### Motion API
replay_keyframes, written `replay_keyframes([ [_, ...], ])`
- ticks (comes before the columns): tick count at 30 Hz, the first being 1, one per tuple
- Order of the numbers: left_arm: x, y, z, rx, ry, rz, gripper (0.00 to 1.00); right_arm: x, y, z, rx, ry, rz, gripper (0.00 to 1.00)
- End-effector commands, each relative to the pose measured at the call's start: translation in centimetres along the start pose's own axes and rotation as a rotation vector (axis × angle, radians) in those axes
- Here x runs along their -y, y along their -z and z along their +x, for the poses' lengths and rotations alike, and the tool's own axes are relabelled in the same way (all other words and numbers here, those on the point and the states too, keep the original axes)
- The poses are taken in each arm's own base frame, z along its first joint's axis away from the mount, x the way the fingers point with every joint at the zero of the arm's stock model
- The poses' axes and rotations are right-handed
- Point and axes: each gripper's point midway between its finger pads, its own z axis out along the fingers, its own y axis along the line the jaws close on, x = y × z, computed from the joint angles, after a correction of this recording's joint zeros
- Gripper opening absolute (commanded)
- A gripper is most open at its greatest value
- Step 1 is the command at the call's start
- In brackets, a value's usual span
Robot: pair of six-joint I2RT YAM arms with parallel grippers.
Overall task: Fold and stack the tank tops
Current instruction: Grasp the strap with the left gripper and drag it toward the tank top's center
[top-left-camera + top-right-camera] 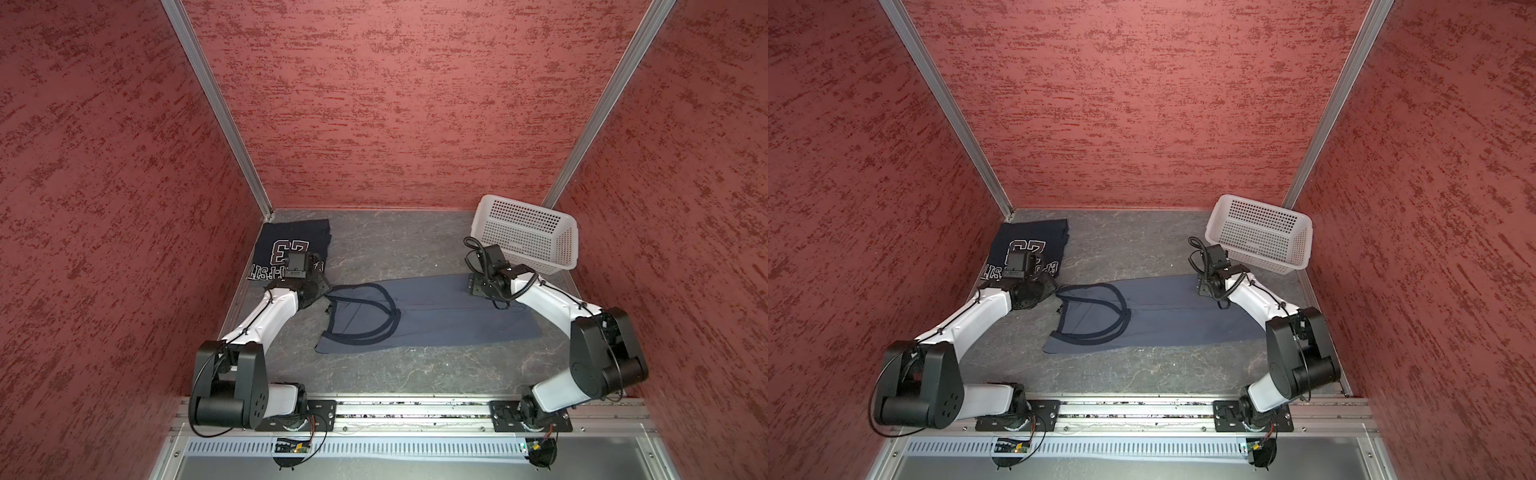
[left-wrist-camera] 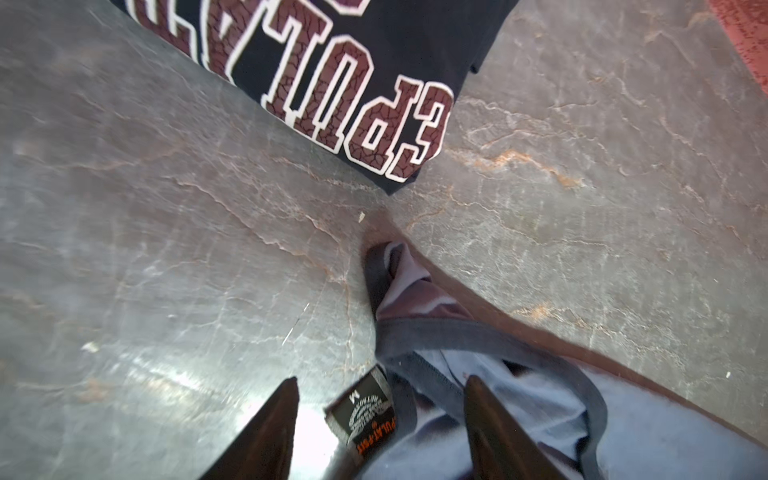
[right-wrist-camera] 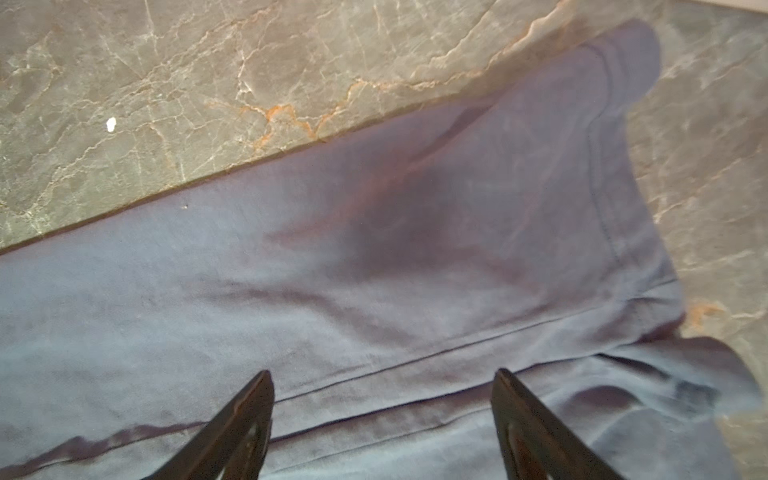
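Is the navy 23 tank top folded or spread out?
Folded: the navy tank top lies as a compact rectangle, no straps showing.

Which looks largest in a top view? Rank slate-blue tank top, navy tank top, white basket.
1. slate-blue tank top, spread flat.
2. white basket.
3. navy tank top, folded; the left arm hides part, so less sure.

Red mottled walls [image 1: 395,104] joined by aluminium corner posts [image 1: 218,108] enclose a grey marbled tabletop [image 1: 395,245].
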Motion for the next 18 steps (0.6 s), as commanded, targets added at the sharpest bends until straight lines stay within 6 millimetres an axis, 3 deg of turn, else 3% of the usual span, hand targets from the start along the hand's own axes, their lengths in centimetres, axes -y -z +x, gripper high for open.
replay_keyframes([
  [1, 1.7, 1.2, 1.7, -0.03, -0.042, 0.006, 0.71, 0.9, 0.2, -2.0, 0.029, -0.008, 0.049, 0.84],
  [5, 6.0, 0.9, 6.5, -0.112, -0.147, 0.037, 0.71, 1.8, -1.4, -3.0, 0.004, -0.049, 0.071, 0.84],
  [10, 8.8, -1.3, 11.5, -0.198, -0.23, 0.026, 0.69, 2.5, -3.5, -2.7, -0.048, -0.067, 0.11, 0.83],
  [14, 9.5, -3.1, 13.0, -0.232, -0.269, 0.004, 0.66, 2.8, -4.7, -1.1, -0.101, -0.056, 0.125, 0.83],
  [18, 9.4, -5.9, 12.5, -0.243, -0.317, -0.027, 0.65, 3.4, -5.2, 1.1, -0.144, -0.06, 0.133, 0.82],
])
